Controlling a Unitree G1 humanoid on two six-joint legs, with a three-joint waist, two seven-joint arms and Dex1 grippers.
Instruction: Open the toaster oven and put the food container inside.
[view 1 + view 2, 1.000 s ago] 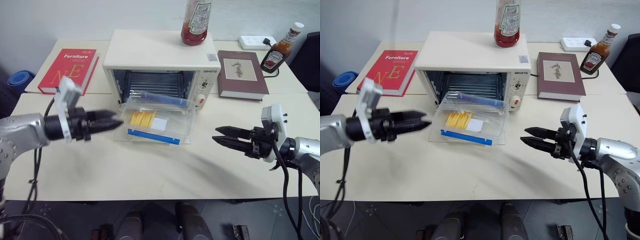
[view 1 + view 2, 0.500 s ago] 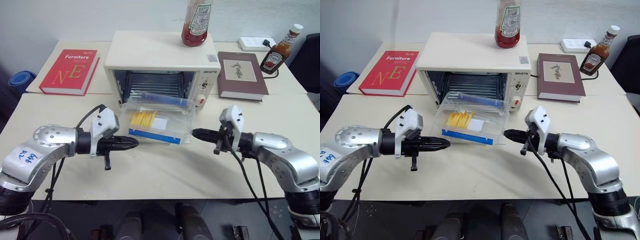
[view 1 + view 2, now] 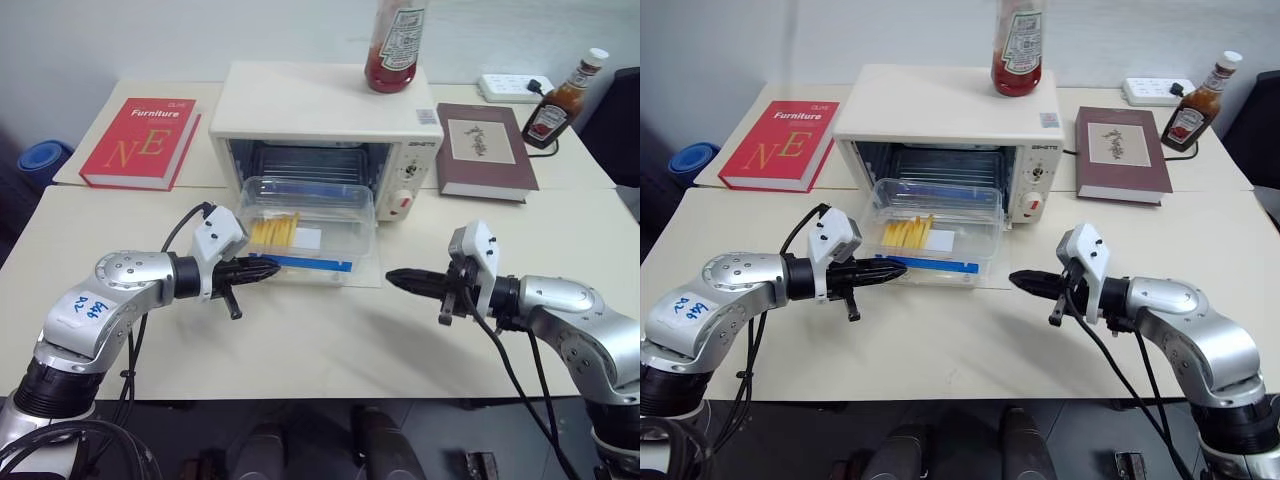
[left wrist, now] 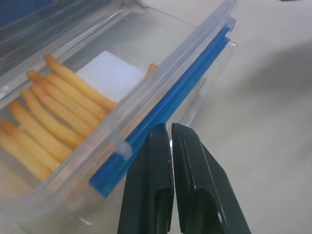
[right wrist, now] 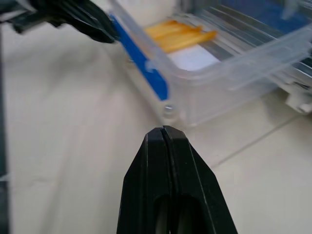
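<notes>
The cream-white toaster oven (image 3: 320,105) stands at the back centre. Its glass door lies open, flat on the table. The clear food container (image 3: 310,215), holding yellow strips and a white piece, rests on that door with its far side at the oven's mouth. My left gripper (image 3: 274,268) is shut, its tips against the blue clip (image 4: 161,114) on the container's near side. My right gripper (image 3: 392,277) is shut too. It points at the container's near right corner (image 5: 168,109) from a short gap away and holds nothing.
A ketchup bottle (image 3: 393,45) stands on the oven's top. A red book (image 3: 140,140) lies at the back left, a brown book (image 3: 483,148) to the oven's right. A sauce bottle (image 3: 560,100) and a power strip (image 3: 510,85) sit at the back right.
Both grippers shut and came in toward the container. The container slid back toward the oven's mouth, with the left gripper following to its blue clip. The right gripper came down slightly.
</notes>
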